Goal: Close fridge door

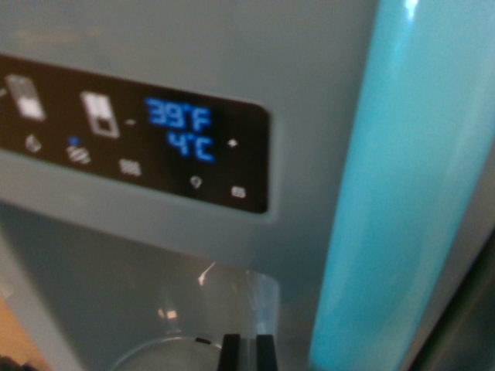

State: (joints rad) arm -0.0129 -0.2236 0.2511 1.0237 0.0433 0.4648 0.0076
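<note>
The fridge door [232, 46] fills the wrist view, pale grey-blue and very close. A black control panel [131, 143] runs across it, with blue digits reading 39°F and 4°C [182, 131]. A glossy cyan vertical handle [402, 193] runs down the wrist view's right. Below the panel lies the dispenser recess [193, 317] with a clear curved edge. Only the two black tips of my gripper [247, 354] show at the bottom edge. They stand close together with a slim gap and nothing held, right in front of the door.
A dark strip [472, 325] beyond the handle at the lower right looks like the door's edge or a gap. A sliver of tan surface [15, 340] shows at the lower left.
</note>
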